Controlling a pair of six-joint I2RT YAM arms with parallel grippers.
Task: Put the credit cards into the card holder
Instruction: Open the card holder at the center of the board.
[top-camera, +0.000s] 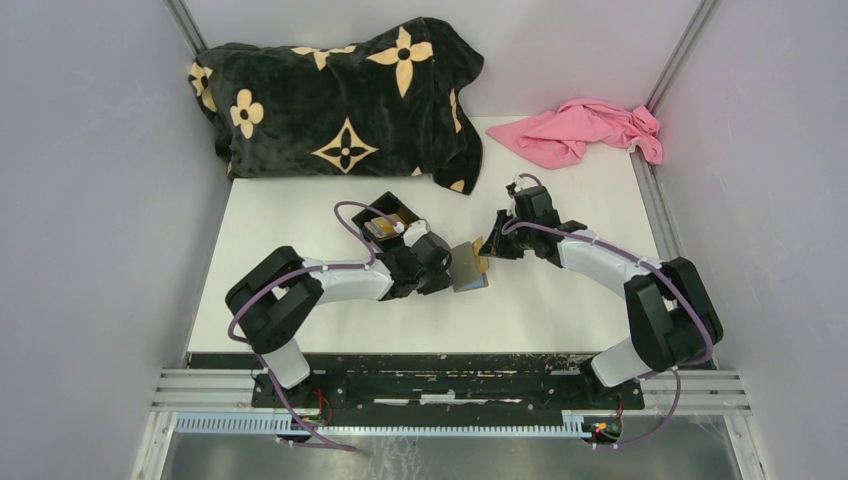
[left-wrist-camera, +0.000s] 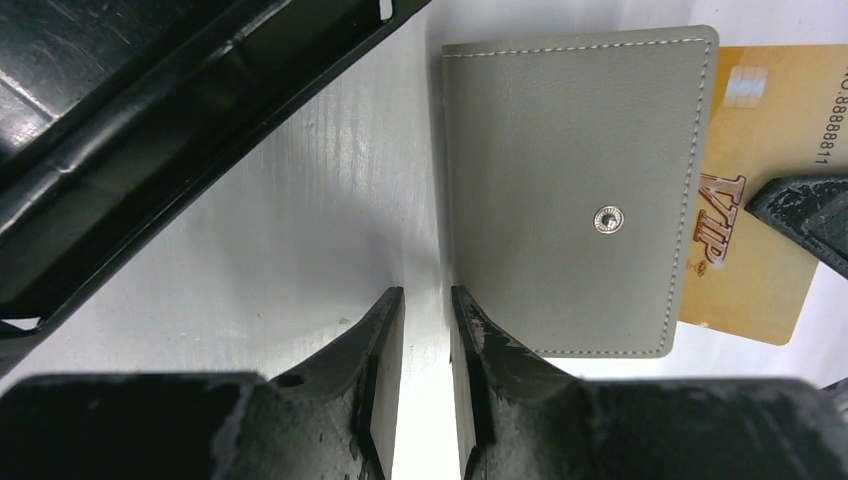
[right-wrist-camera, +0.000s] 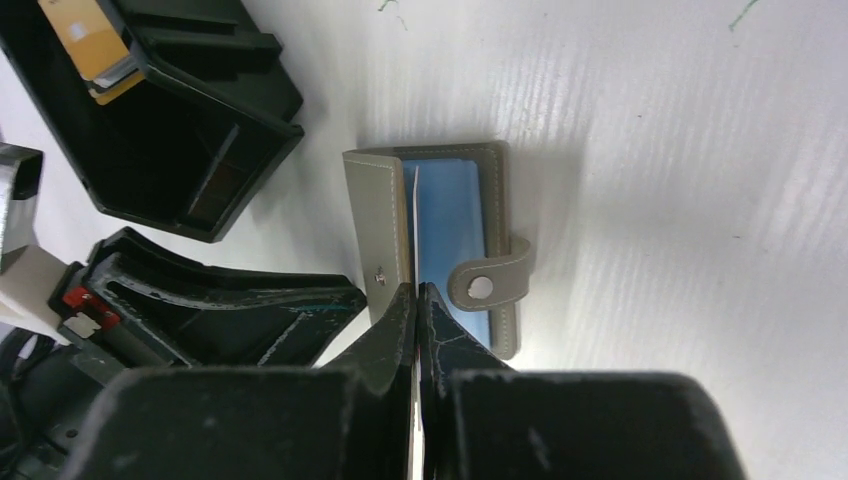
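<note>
The grey card holder (top-camera: 466, 272) lies open on the white table between both arms. Its flap (right-wrist-camera: 376, 215) is raised, showing a blue lining (right-wrist-camera: 450, 225) and the clasp tab (right-wrist-camera: 490, 285). My right gripper (right-wrist-camera: 416, 288) is shut on a gold credit card (left-wrist-camera: 760, 265), which shows edge-on as a thin pale line (right-wrist-camera: 414, 200) entering the holder behind the flap (left-wrist-camera: 570, 190). My left gripper (left-wrist-camera: 427, 295) sits at the holder's left edge, jaws a narrow gap apart with only table between them. Another gold card (right-wrist-camera: 95, 45) stands in the black box (right-wrist-camera: 170, 130).
The black plastic box (top-camera: 390, 215) sits just behind my left gripper (top-camera: 445, 270). A black blanket with tan flower patterns (top-camera: 340, 95) fills the far left. A pink cloth (top-camera: 585, 130) lies at the far right corner. Grey walls enclose the table.
</note>
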